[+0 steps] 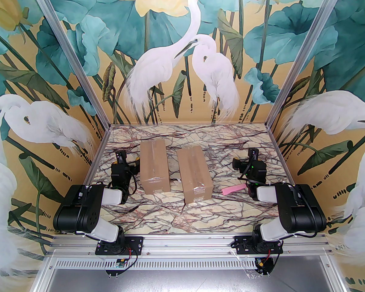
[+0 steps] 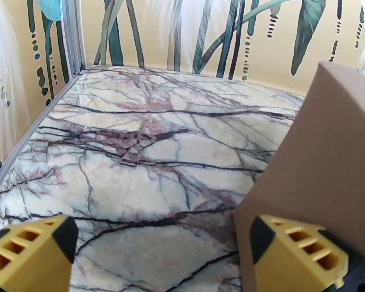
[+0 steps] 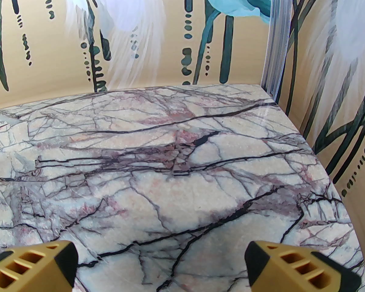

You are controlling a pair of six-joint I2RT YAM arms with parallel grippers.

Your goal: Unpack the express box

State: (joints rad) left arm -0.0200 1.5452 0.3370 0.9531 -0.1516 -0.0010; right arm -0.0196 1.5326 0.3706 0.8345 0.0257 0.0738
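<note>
brown box (image 2: 316, 163) beside l hand (image 2: 162, 239) | r hand (image 3: 160, 254) | both agape, empty | top: pink tool (image 1: 233, 189)

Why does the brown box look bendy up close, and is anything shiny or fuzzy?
Left wrist view: the wide lens bows the edge of the left brown cardboard box. Top view: sharp, with light glinting off the clear tape on the right brown cardboard box. Right wrist view: the painted wall looks smeared at the right edge.

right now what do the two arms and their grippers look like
The left arm and right arm have black joints with white shells between, black cables at the wrists, red wires at the bases. The left gripper and right gripper have yellow fingers with rectangular holes and black pads.
</note>
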